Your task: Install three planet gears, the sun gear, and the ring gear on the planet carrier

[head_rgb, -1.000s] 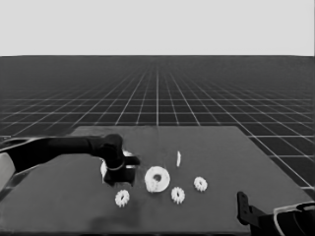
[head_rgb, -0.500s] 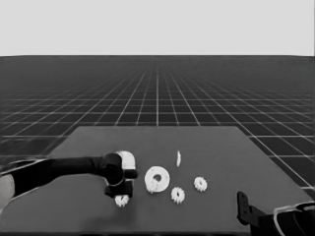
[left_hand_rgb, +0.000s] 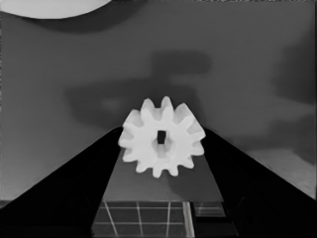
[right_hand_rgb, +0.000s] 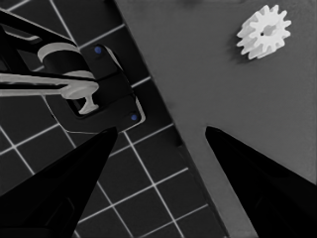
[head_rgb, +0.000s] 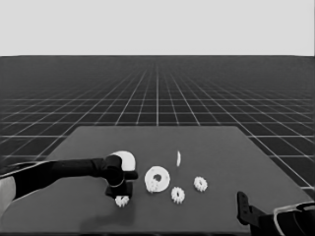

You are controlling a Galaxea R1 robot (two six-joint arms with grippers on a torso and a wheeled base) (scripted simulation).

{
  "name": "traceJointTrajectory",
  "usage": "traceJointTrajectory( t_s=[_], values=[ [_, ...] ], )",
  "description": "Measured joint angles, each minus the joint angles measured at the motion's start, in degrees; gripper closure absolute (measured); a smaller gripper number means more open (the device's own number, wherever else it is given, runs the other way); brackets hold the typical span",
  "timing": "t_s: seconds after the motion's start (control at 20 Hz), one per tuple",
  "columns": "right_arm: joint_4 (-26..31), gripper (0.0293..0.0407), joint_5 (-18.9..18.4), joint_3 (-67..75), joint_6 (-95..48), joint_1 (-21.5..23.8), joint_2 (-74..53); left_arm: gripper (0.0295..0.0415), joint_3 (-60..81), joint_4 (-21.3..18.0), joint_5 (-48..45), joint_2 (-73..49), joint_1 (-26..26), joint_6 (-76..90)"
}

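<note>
We take the smaller round part (head_rgb: 157, 180) as our landmark; it is a white disc with a dark centre hole, lying flat on the table (head_rgb: 221, 147). To its left the larger round part (head_rgb: 126, 160) is mostly hidden: the left arm crosses in front of it, and we see only its white top edge. In the left wrist view only a pale curved slice of it (left_hand_rgb: 49, 6) shows, cut off by the picture's border.

The left gripper (head_rgb: 121, 192) is low, left of the landmark and toward the front edge of the table. Under it lies a gear (head_rgb: 122, 200), partly covered in the head view. The left wrist view shows this gear (left_hand_rgb: 162, 137) clearly: white, with about a dozen teeth and a small dark hole in the middle. The two black fingers (left_hand_rgb: 74, 188) stand at both sides of it with its outer teeth at their inner edges; we cannot tell if they already press it.

Two more gears lie right of the landmark toward the front, one (head_rgb: 178, 194) just beside it and one (head_rgb: 200, 184) farther right. We cannot make out a fourth. A thin white piece (head_rgb: 178, 158) stands behind the landmark, to its right.

The right gripper (head_rgb: 243, 209) waits at the front right, well apart from the landmark; its fingers (right_hand_rgb: 257, 183) are spread apart over the table corner, with a gear (right_hand_rgb: 264, 32) farther off.
</note>
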Motion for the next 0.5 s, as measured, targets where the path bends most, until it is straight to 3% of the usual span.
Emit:
traceJointTrajectory(
  t_s=[0.3, 0.4, 0.5],
  values=[
    [0.0, 0.0315, 0.0, 0.0, 0.0, 0.0, 0.0, 0.0398, 0.0, 0.0, 0.0, 0.0, 0.0, 0.0],
    [0.0, 0.0315, 0.0, 0.0, 0.0, 0.0, 0.0, 0.0398, 6.4, -8.3, 2.8, -1.6, -8.3, -4.0],
    [0.0, 0.0315, 0.0, 0.0, 0.0, 0.0, 0.0, 0.0398, 7.6, -11.8, 3.1, -1.8, -12.0, -5.0]
  ],
)
